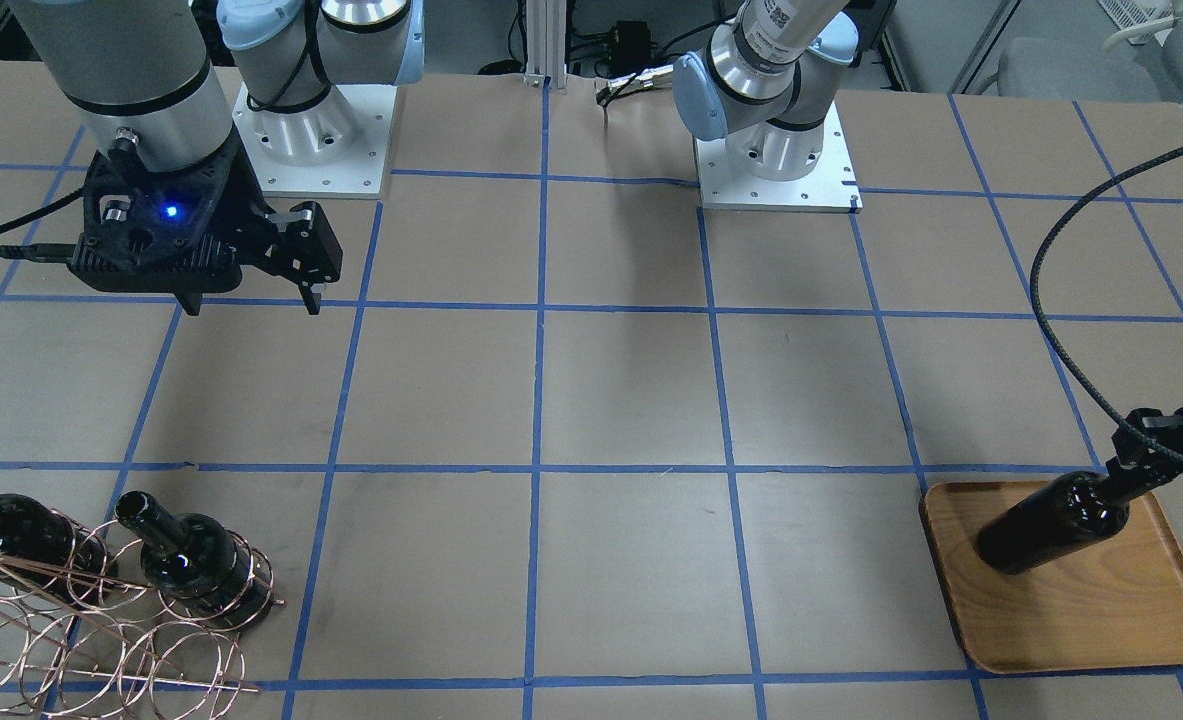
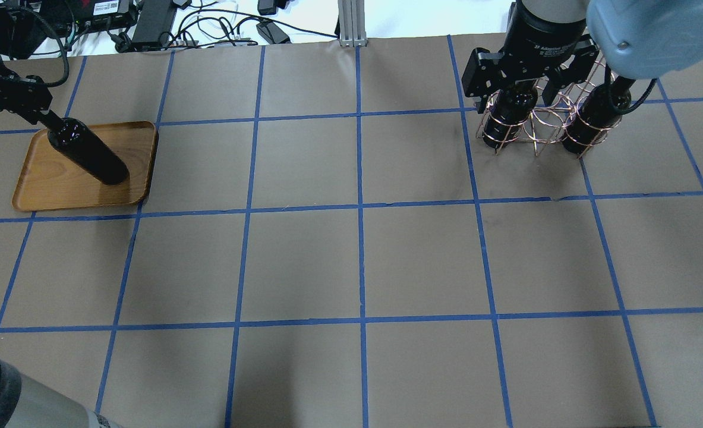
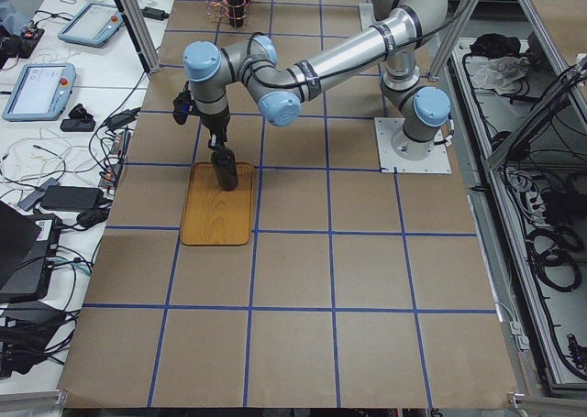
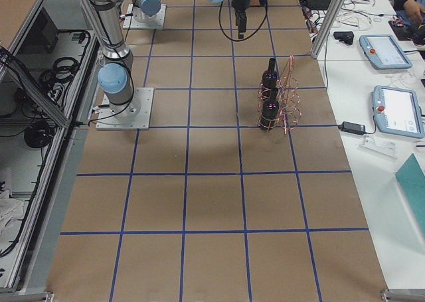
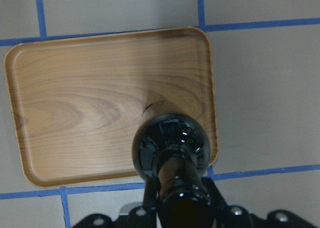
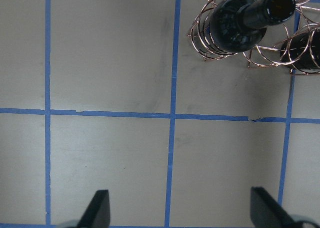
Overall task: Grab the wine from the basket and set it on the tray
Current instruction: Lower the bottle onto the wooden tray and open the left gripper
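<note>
Toward the counter's (image 2: 387, 261) far edge, on its left half, my left gripper (image 2: 37, 112) is clenched on the narrow neck of the glossy, near-black wine (image 2: 90, 153). It holds the wine upright over the flat wood-grain tray (image 2: 48, 190) with rounded corners. I can't tell whether the base touches. Farther right along that edge, my right gripper (image 6: 180, 210) hangs released near the copper wire-ring basket (image 2: 535, 128), where two like bottles (image 2: 501, 122) stand.

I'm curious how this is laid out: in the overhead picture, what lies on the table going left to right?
Wooden tray, with a held wine bottle over it → wire basket with one bottle, then another bottle.
</note>
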Motion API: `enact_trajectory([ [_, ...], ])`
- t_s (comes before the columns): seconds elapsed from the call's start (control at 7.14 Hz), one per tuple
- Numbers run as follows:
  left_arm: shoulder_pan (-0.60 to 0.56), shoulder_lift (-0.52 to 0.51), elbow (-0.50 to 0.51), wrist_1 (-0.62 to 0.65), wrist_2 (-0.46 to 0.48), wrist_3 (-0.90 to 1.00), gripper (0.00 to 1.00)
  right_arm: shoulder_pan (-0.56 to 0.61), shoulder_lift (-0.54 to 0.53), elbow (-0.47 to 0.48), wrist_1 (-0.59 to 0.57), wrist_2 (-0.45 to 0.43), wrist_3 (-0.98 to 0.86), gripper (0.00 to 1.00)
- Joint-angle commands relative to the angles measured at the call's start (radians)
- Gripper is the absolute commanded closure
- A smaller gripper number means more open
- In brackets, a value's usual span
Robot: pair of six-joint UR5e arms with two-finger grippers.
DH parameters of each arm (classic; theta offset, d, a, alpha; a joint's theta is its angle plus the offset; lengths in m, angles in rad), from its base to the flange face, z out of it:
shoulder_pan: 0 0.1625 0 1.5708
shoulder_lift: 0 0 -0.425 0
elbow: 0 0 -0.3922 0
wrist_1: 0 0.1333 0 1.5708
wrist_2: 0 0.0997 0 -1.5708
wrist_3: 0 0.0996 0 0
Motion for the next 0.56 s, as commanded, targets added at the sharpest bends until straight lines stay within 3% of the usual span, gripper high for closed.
enact_trajectory([
  [0.0, 0.002, -0.002, -0.003, 0.008, 0.000, 0.000, 0.65, 0.002, -0.003, 0.005, 0.000, 0.007, 0.001, 0.00],
  [0.28, 0.003, 0.003, -0.014, 0.008, -0.003, -0.005, 0.43, 0.002, -0.006, 0.008, -0.002, 0.005, 0.001, 0.00],
  [0.42, 0.005, 0.012, -0.017, 0.008, 0.001, -0.009, 0.41, 0.002, -0.006, 0.008, -0.002, 0.004, 0.003, 0.00],
])
